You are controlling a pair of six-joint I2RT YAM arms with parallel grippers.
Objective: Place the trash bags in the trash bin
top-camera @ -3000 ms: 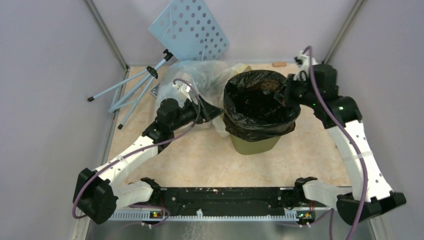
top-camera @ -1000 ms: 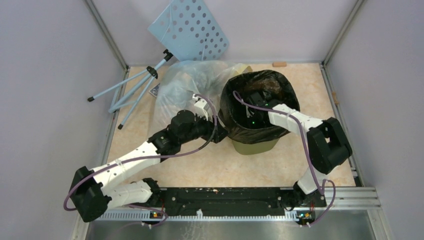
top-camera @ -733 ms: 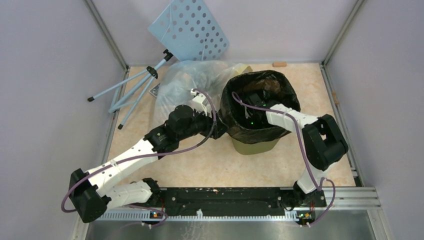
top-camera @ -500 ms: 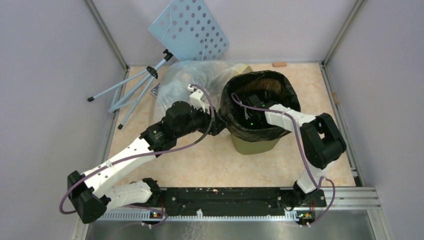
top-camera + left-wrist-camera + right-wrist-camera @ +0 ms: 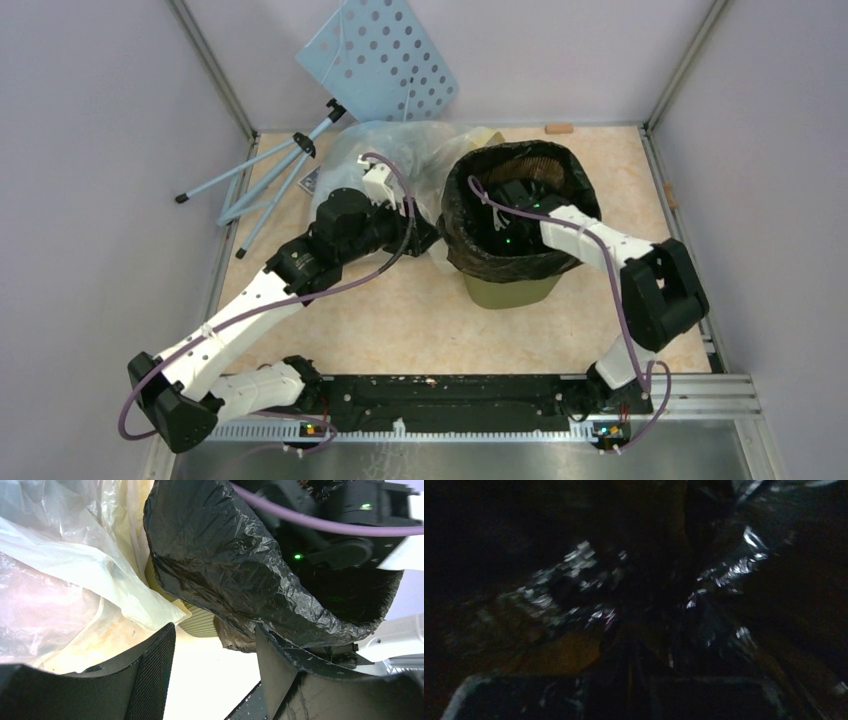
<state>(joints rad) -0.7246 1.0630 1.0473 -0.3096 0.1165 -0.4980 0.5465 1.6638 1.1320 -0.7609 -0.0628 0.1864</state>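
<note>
The black trash bag (image 5: 520, 262) lines the olive-green trash bin (image 5: 510, 290), its hem folded down over the rim. My left gripper (image 5: 425, 238) is open and empty just left of the bin. In the left wrist view, my gripper (image 5: 215, 645) faces the bag's hem (image 5: 225, 565) and the ribbed bin wall (image 5: 200, 622). My right gripper (image 5: 508, 198) reaches down inside the bin. The right wrist view is dark. Its fingers (image 5: 631, 650) look closed together against crinkled black plastic (image 5: 584, 585). I cannot tell if they pinch it.
A large clear-yellowish plastic bag (image 5: 390, 150) lies behind my left gripper, touching the bin's left side, and fills the left of the left wrist view (image 5: 60, 555). A pale blue perforated board (image 5: 380, 60) on a tripod (image 5: 270, 175) leans at the back left.
My right arm moved from the bag's right rim down into the bin and stays inside. My left gripper barely moved and stays just left of the bin.
</note>
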